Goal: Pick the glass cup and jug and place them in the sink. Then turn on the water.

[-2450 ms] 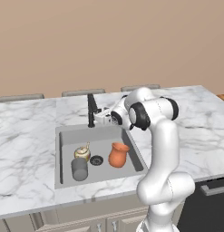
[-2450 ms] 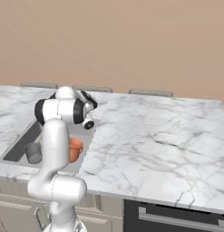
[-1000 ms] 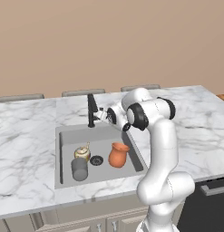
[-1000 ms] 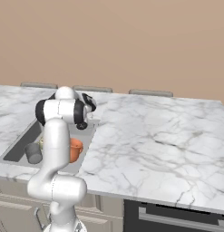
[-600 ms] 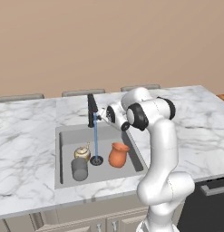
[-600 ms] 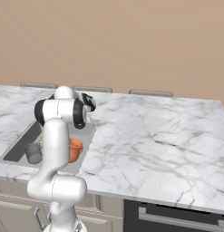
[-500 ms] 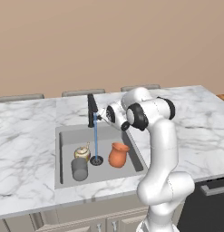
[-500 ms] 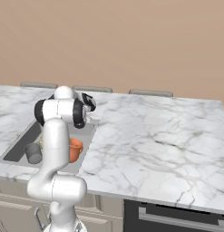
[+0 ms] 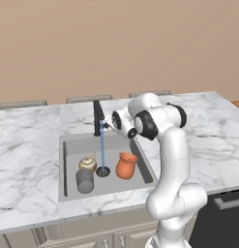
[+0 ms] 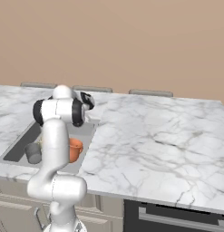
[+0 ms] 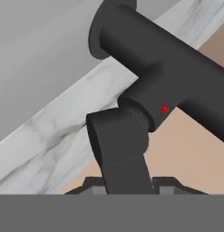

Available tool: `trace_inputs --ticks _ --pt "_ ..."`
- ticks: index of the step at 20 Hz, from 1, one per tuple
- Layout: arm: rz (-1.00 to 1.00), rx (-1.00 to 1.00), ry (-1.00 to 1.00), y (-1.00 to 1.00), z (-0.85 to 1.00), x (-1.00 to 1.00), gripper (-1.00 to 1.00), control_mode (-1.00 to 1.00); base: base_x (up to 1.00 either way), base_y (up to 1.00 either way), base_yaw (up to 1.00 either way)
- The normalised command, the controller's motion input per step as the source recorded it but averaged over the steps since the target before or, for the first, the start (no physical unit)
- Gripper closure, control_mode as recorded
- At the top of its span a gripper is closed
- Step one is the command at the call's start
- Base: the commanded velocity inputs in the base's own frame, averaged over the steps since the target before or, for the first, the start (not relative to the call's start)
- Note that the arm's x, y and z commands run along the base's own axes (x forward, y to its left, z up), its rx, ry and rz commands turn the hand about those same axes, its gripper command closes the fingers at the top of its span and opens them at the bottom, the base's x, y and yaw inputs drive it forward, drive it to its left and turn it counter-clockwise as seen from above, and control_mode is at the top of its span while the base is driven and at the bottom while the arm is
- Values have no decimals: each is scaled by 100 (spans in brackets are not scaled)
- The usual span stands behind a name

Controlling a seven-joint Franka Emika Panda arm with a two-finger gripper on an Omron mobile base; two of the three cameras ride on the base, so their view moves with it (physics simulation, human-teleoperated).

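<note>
Water (image 9: 101, 150) falls as 1 thin, straight, light-blue stream from the black tap (image 9: 97, 117) to the round black drain (image 9: 102, 171). The gripper (image 9: 110, 123) sits just beside the tap's side lever; in the hand view the matte black lever (image 11: 120, 145) rises between the 2 finger bases at the lower edge and joins the tap's thick cylindrical body. The fingertips themselves are cut off there, so whether the jaws press on the lever or stand slightly apart from it cannot be told. In the right base view the gripper (image 10: 89, 100) is largely hidden behind the arm's dark wrist joint.

The sink (image 9: 67, 191) is a grey rectangular recessed basin set in white, grey-veined marble counter (image 9: 24, 155). Inside it, the jug (image 9: 126, 165), orange-terracotta, rounded, with a narrowed neck and flared rim, stands upright to the right of the drain. The glass cup (image 9: 84, 180), a plain matte dark-grey cylinder, stands at the left front of the basin, touching or nearly touching a small golden teapot-like vessel (image 9: 87, 162) just behind it. In the right base view the arm covers part of the jug (image 10: 75, 149), and the cup (image 10: 33, 153) shows at the basin's near corner.
</note>
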Motion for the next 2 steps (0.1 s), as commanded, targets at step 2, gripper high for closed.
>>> trace_inputs --ticks 2 --pt "0 0 0 0 0 0 100 -100 0 0 0"
